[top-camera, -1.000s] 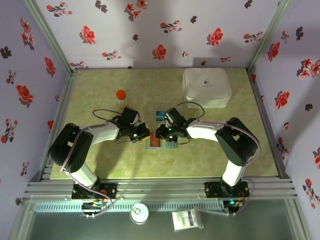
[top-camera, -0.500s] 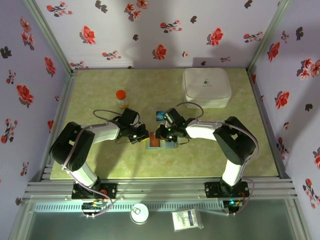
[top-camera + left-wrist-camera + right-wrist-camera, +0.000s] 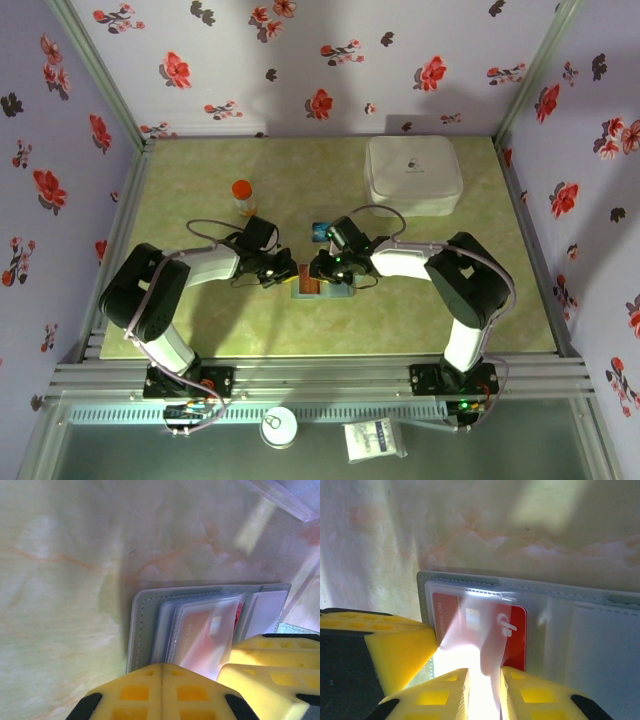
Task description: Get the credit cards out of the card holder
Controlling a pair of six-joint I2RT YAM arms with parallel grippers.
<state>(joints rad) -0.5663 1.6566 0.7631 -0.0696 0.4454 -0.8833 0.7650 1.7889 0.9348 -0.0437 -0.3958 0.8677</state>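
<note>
The grey-blue card holder (image 3: 338, 292) lies open on the table between both grippers. A red credit card (image 3: 516, 636) sits in it under a clear sleeve, red credit card (image 3: 202, 636). My right gripper (image 3: 484, 676) is partly open around a lifted flap of that clear sleeve, right gripper (image 3: 316, 268). My left gripper (image 3: 162, 669) is shut with nothing between its fingers, its tip resting on the holder's stitched grey edge (image 3: 136, 630), left gripper (image 3: 291, 272). A blue-teal credit card (image 3: 321, 231) lies flat on the table just behind the holder.
An orange-capped bottle (image 3: 243, 196) stands behind the left arm. A large white rounded case (image 3: 413, 175) sits at the back right. Flowered walls close in the green marbled table (image 3: 200, 330) on three sides.
</note>
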